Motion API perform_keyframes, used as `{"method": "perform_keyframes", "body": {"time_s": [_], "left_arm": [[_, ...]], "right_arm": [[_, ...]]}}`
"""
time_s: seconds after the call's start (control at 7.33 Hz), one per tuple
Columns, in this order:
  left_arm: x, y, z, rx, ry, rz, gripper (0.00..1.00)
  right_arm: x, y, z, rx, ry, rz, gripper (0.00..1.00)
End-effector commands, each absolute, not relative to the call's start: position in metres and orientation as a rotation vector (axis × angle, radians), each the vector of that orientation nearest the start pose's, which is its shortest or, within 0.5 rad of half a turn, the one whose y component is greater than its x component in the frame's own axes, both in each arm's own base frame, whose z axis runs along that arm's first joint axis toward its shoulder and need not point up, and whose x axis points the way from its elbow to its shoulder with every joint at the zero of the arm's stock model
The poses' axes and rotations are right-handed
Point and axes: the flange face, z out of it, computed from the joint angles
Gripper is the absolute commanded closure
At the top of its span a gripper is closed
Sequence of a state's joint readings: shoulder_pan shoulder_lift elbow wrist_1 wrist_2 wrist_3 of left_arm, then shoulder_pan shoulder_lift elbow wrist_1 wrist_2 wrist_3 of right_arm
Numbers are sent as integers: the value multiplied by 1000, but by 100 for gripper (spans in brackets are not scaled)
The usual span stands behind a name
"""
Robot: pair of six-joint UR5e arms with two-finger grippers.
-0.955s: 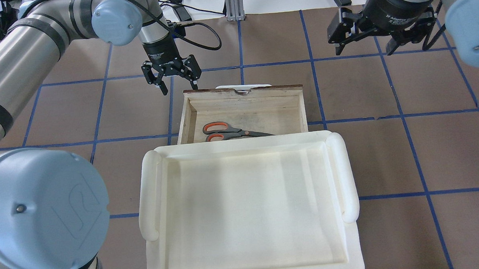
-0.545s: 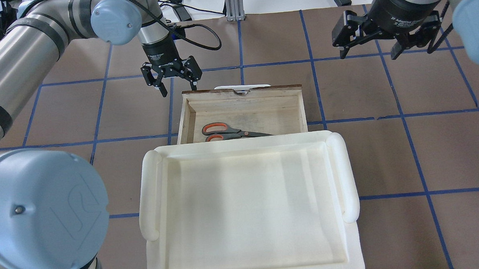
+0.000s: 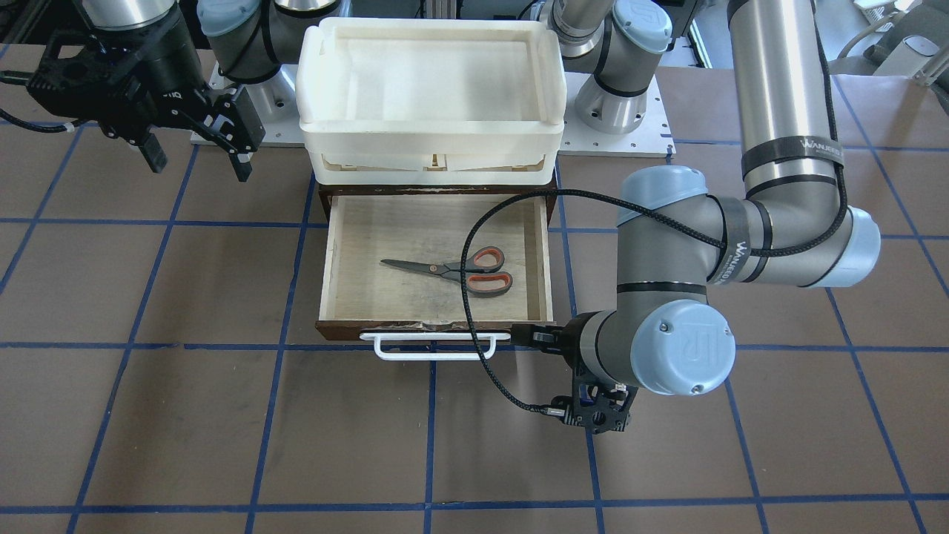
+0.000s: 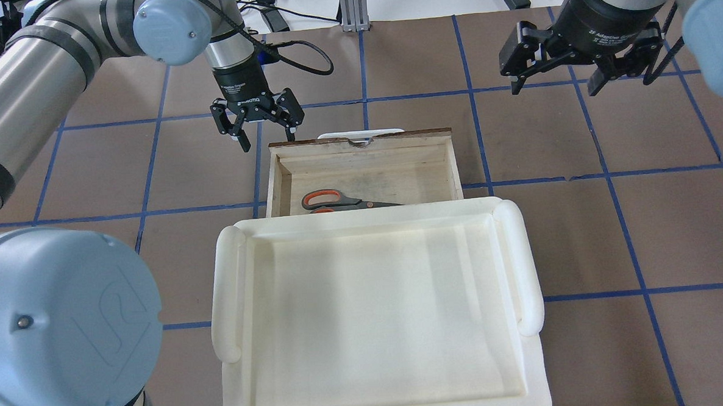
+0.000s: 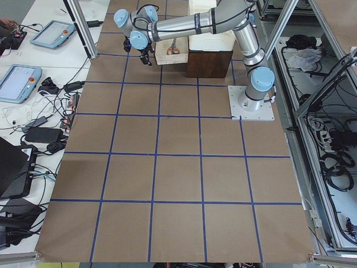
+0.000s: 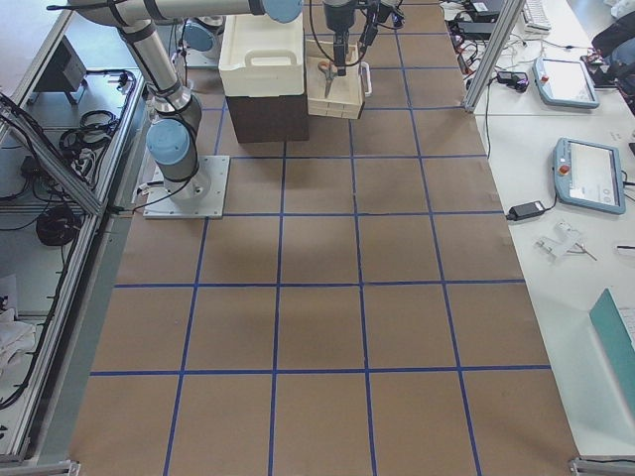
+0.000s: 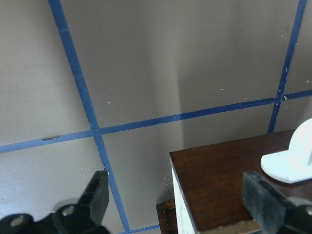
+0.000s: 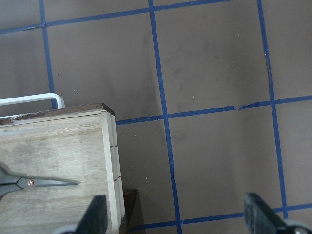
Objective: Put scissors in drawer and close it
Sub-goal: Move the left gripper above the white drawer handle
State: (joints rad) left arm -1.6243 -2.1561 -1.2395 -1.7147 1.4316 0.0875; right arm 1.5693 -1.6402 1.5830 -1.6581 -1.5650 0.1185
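Note:
The scissors [image 3: 452, 268] lie flat inside the open drawer [image 3: 324, 259], handles toward the robot's left; they also show in the overhead view [image 4: 343, 199] and the right wrist view [image 8: 29, 183]. The drawer [image 4: 359, 143] sticks out from under the white tray, its white bar handle [image 3: 434, 348] on the far side from the robot. My left gripper [image 4: 267, 137] is open and empty at the drawer's front left corner, one finger [image 7: 263, 200] against the dark front near the handle [image 7: 292, 161]. My right gripper [image 4: 554, 85] is open and empty, raised beyond the drawer's right side.
A large white tray [image 4: 228, 294] sits on top of the dark cabinet and covers the drawer's rear part. The brown table [image 4: 582, 230] carries a blue tape grid. The left arm's cable [image 3: 474, 297] hangs over the drawer in the front-facing view.
The drawer has slid a little in under the tray, hiding more of the scissors. My left gripper has moved slightly against the drawer's front left corner. My right gripper has shifted slightly.

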Motion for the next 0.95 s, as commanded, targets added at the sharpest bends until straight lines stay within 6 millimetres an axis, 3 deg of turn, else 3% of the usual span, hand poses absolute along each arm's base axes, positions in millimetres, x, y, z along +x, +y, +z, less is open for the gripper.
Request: {"method": "perform_keyframes", "body": {"time_s": [0.0,0.82], "left_arm": [[-170,-655,296,150,3209,692,0],[-172,-643,295,125,3202,729,0]], "right_arm": [[133,-477,525,179,3117,-242,0],[133,-478,524,180,3118,-242,0]]}}
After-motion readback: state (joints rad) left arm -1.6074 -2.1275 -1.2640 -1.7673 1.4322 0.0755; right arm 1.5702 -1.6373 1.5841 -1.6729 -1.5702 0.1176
